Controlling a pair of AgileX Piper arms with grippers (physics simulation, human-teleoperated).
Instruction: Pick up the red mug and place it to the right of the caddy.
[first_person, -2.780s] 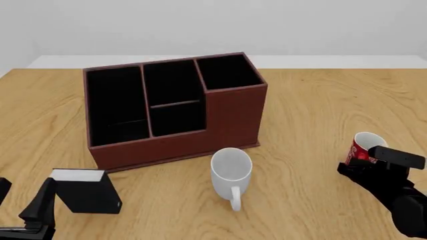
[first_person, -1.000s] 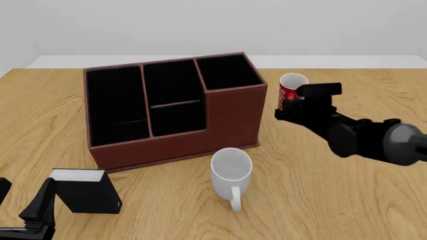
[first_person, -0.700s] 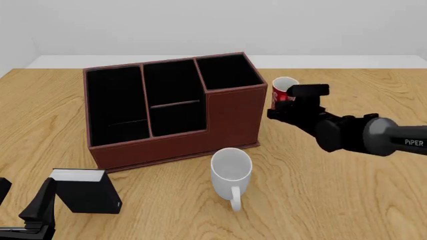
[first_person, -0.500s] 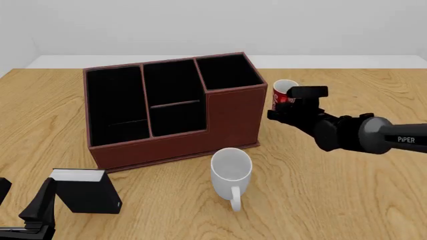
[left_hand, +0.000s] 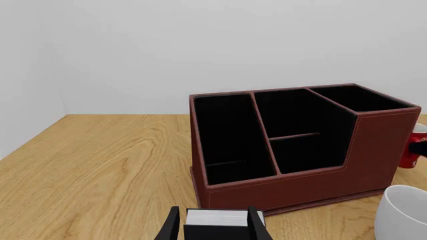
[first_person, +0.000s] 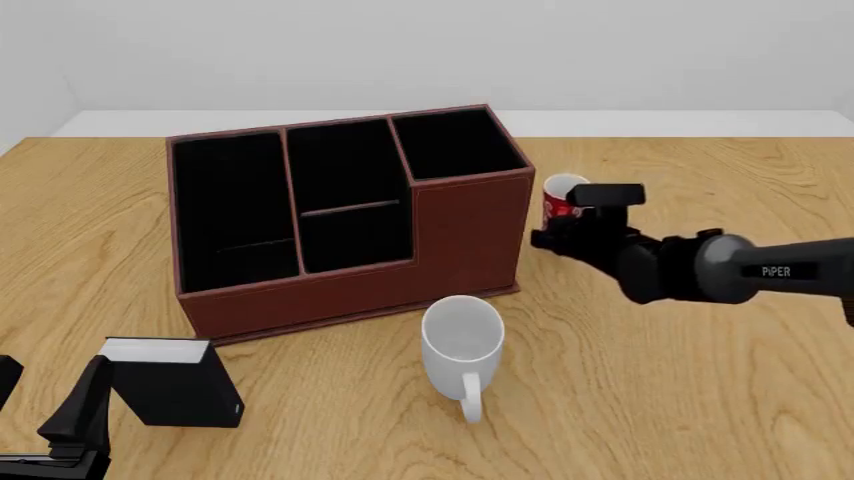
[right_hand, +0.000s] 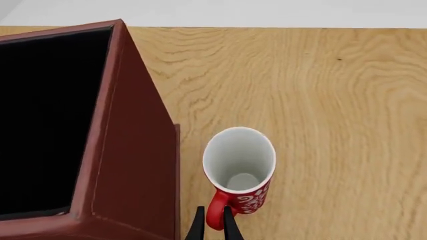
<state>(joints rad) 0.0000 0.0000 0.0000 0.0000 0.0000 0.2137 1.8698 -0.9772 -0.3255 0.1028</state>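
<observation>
the right gripper (first_person: 577, 226) is out over the table (first_person: 694, 400) just to the right of the caddy (first_person: 347, 215), and its fingers (right_hand: 198, 227) are pinched on the handle of the red mug (first_person: 562, 197). from the right wrist camera the mug (right_hand: 240, 170) stands upright, white inside facing up, with the two dark fingertips closed on either side of the red handle. the mug sits just beside the caddy's right wall (right_hand: 130, 165), a narrow strip of wood showing between them; whether its base is touching the table i cannot tell. in the left wrist view only a sliver of the mug (left_hand: 411, 152) peeks out past the caddy's right end (left_hand: 300, 145).

the left gripper (left_hand: 212, 231) is low at the near left, fingers spread, with the small black box with a white top (first_person: 171, 380) between them in its own camera; contact with the box isn't clear. a white mug (first_person: 463, 345) stands in front of the caddy, handle toward the camera.
</observation>
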